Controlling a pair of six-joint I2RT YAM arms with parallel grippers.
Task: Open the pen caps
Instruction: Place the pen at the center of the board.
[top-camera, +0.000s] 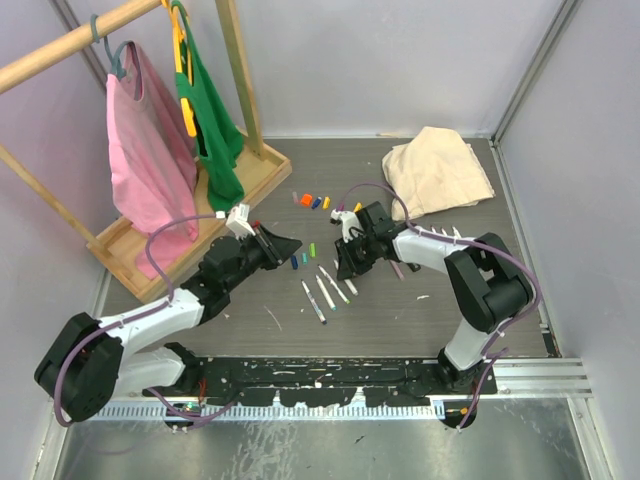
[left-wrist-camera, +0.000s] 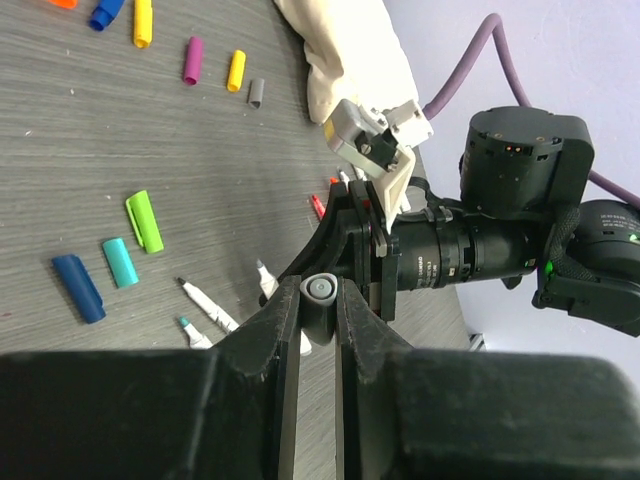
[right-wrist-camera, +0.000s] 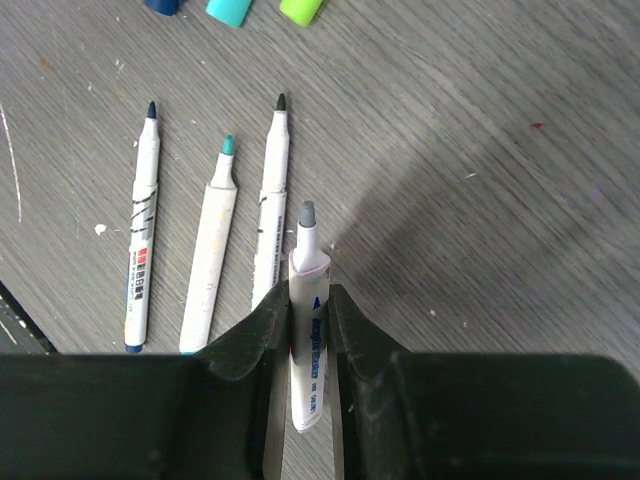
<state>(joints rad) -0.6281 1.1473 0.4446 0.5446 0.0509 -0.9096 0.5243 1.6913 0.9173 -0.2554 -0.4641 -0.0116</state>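
My L claw is squeezed tight on a little grey cap. Its round end pokes out btw my 2 fingers. My R claw is squeezed tight on a white grey-tip pen. The tip is bare & sticks out past the claw. Both claws are over the table, apart, w/ a gap btw them. Under my R claw 3 more pens lie side by side w/ no caps on: a blue-tip pen, a teal-tip pen & a dark-tip pen. Just past their tips 3 loose caps lie in a row: a blue cap, a teal cap & a green cap. Farther off, nr the cream cloth, more loose caps lie on the table: a purple cap, a short yellow cap, a 2nd grey cap, a long yellow cap, a 2nd blue cap & an orange cap. At the back L is a wood rack w/ a pink top & a green top hanging on it.
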